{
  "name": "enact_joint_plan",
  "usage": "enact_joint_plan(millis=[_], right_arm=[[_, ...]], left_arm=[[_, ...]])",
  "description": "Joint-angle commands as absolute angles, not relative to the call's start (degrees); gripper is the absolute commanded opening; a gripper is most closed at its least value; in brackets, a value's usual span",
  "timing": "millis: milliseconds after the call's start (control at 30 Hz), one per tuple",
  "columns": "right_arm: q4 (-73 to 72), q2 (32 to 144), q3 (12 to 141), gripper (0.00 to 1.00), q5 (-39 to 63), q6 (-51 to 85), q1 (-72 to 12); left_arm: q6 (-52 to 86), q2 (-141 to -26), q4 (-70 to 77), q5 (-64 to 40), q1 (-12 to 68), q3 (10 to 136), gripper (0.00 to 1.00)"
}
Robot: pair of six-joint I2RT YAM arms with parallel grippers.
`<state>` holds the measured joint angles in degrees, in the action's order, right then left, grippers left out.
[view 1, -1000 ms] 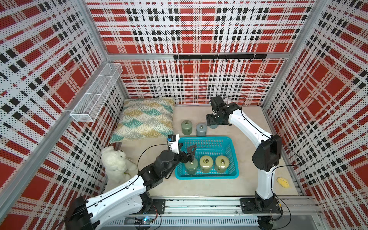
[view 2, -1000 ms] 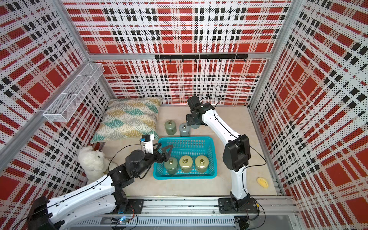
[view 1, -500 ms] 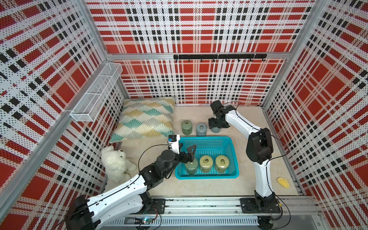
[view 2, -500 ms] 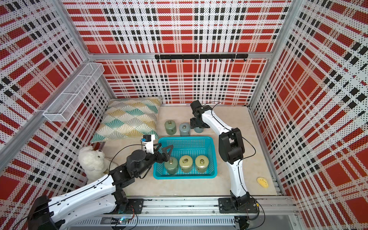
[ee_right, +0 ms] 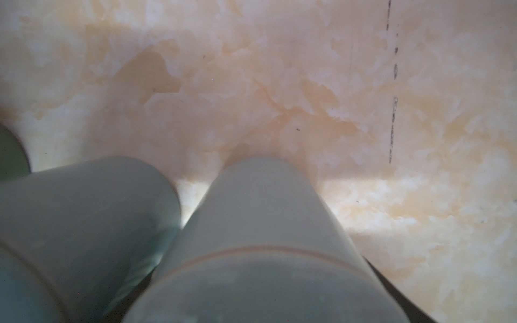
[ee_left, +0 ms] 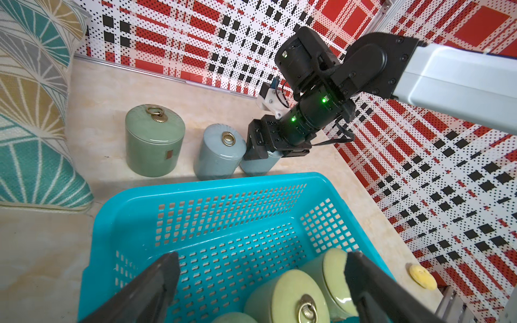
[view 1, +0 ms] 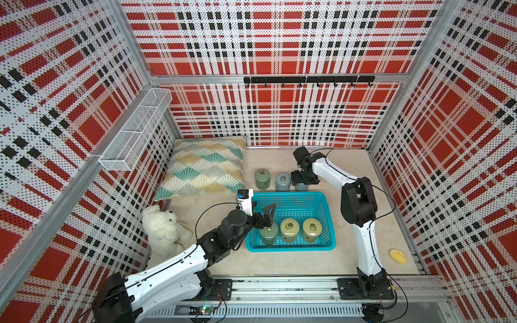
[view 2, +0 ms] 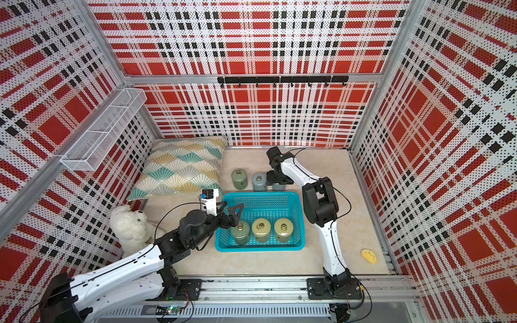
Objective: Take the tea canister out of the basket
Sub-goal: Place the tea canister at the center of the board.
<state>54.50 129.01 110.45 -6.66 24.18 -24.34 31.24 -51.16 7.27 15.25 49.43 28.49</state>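
Both top views look steeply down, side by side, from high over the near edge. They take in the whole beige marbled surface (view 1: 279,263), with the turquoise perforated plastic basket (view 1: 291,199) at mid-distance. The left wrist camera rides low behind the left pincer (ee_left: 261,263) and faces the red plaid back wall (ee_left: 195,36) across the basket, which it shares with the top views. The right wrist camera, blurringly close, faces down along a grey-blue ceramic canister (ee_right: 265,223) onto bare surface.

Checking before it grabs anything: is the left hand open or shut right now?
Open. The left hand shows its fingers wide apart over the basket in the left wrist view, gripping nothing.
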Motion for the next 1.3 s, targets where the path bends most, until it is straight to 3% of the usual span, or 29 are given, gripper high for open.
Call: enact_joint_plan(millis=[0,233,433,500,800,1267], right_arm=[[52.9,129.4,110.0,0.75,-7.6,23.6,-23.8],[52.3,129.7,109.9,0.82,-7.0,23.8,-23.7],[51.6,128.7,109.2,0.92,-6.9,24.1,-23.8],[51.3,127.9,108.8,1.00,-7.0,24.3,-23.8],[47.8,119.4,104.9,1.00,-7.5,25.4,-23.7],[26.1,93.5,78.5,1.00,4.3,24.6,-25.3]], left_arm=[[30.6,-51.3,8.7,14.8,49.0,28.5,0.99],[30.7,-51.3,8.7,14.6,48.9,28.3,0.99],[30.8,-51.3,8.4,14.8,48.8,28.4,0.99],[30.8,-51.6,8.4,14.8,48.7,28.5,0.99],[31.4,-53.1,7.2,14.9,48.2,29.7,0.99],[34.1,-59.3,1.8,12.5,44.5,35.2,0.99]])
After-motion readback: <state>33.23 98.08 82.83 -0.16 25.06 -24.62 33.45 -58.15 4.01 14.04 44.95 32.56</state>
